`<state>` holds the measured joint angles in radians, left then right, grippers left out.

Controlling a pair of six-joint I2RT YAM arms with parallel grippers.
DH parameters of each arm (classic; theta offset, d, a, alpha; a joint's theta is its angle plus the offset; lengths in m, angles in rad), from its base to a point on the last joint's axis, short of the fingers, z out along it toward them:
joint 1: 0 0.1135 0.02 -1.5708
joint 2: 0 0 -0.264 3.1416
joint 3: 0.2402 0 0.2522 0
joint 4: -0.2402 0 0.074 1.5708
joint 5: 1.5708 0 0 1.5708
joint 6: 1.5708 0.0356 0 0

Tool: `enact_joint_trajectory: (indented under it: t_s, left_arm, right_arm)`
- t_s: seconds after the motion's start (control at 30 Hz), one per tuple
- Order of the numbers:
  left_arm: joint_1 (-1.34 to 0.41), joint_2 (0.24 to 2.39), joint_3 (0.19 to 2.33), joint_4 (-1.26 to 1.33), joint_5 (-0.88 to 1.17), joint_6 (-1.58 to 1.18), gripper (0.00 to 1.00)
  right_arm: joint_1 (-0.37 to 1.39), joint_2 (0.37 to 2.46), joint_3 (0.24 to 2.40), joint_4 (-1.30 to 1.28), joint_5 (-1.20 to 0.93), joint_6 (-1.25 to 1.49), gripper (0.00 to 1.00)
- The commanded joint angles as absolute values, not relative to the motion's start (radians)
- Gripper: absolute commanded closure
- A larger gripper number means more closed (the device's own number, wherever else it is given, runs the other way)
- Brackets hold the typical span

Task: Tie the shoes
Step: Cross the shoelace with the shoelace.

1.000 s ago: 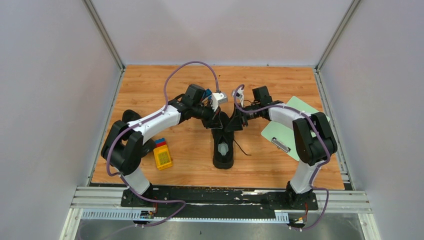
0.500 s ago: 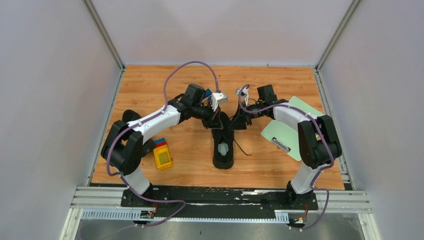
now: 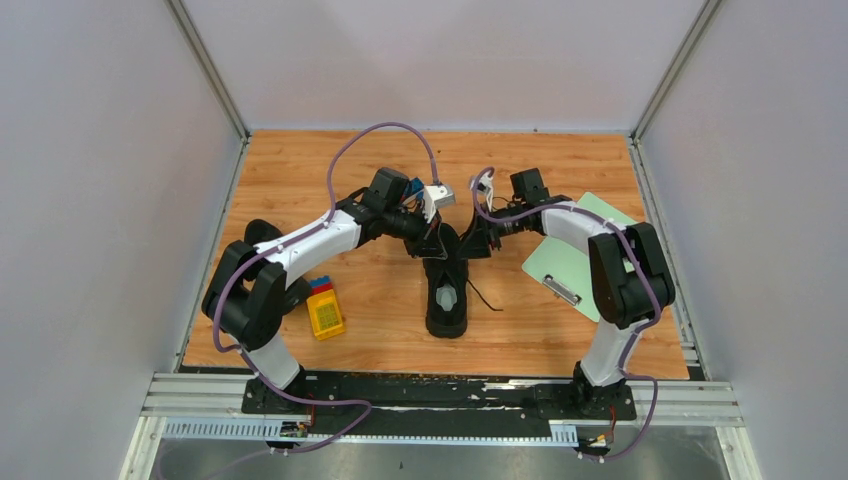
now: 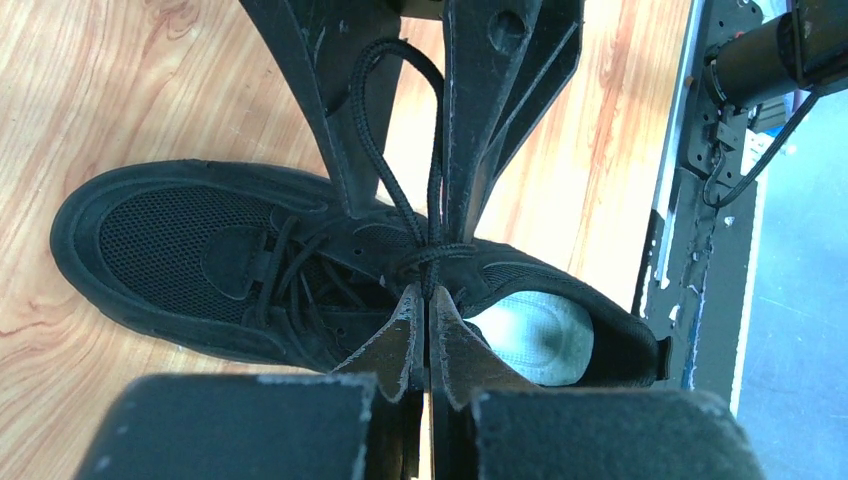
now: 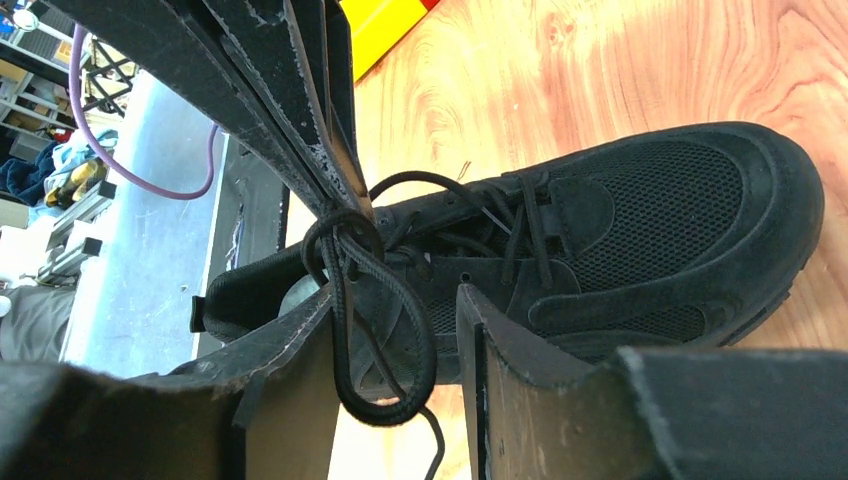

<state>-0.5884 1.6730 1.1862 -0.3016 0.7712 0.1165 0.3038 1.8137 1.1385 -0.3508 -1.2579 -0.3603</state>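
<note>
Wood tabletop (image 3: 380,290), shoe (image 3: 446,300) beneath; left gripper (image 4: 428,300) clenched on lace (image 4: 375,130) at knot; right gripper (image 5: 398,295) released, loop (image 5: 385,400) slack between fingers (image 5: 300,370). Risk: closing misses loop, bow collapses.

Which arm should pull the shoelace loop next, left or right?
Right, probably. The right fingers stand open around the lace loop, ready to close and pull. The left fingers are shut on lace at the knot.

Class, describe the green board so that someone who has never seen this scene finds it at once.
Start at the wooden table, then go to its right side. There, partly hidden by the right arm, lies a clipboard, the only pale green thing, with a metal clip.
</note>
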Motion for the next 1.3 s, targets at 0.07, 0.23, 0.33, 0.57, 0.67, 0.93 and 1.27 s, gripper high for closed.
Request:
enact_joint_trajectory:
  t_s: [0.07, 0.23, 0.33, 0.57, 0.67, 0.93, 1.27]
  left_arm:
    - [-0.585, 1.661, 1.195, -0.278, 0.801, 0.117, 1.00]
    - [-0.585, 1.660, 1.195, -0.281, 0.800, 0.121, 1.00]
    - [-0.585, 1.660, 1.196, -0.285, 0.798, 0.128, 1.00]
    - [-0.586, 1.658, 1.209, -0.318, 0.801, 0.175, 1.00]
    - [-0.585, 1.658, 1.213, -0.329, 0.816, 0.192, 1.00]
    - [-0.586, 1.654, 1.201, -0.294, 0.835, 0.141, 0.67]
    - [-0.584, 1.712, 1.201, -0.194, 0.696, -0.095, 0.35]
  right_arm:
    - [0.330, 1.827, 1.183, -0.342, -1.298, -0.391, 0.57]
    - [0.349, 1.829, 1.181, -0.341, -1.297, -0.389, 0.57]
    - [0.358, 1.830, 1.181, -0.339, -1.291, -0.386, 0.58]
    - [0.371, 1.826, 1.173, -0.275, -1.243, -0.301, 0.68]
    - [0.370, 1.817, 1.156, -0.219, -1.191, -0.243, 0.78]
    - [0.370, 1.757, 1.121, -0.171, -1.079, -0.124, 0.94]
    - [0.406, 1.680, 1.073, -0.167, -1.006, -0.056, 0.97]
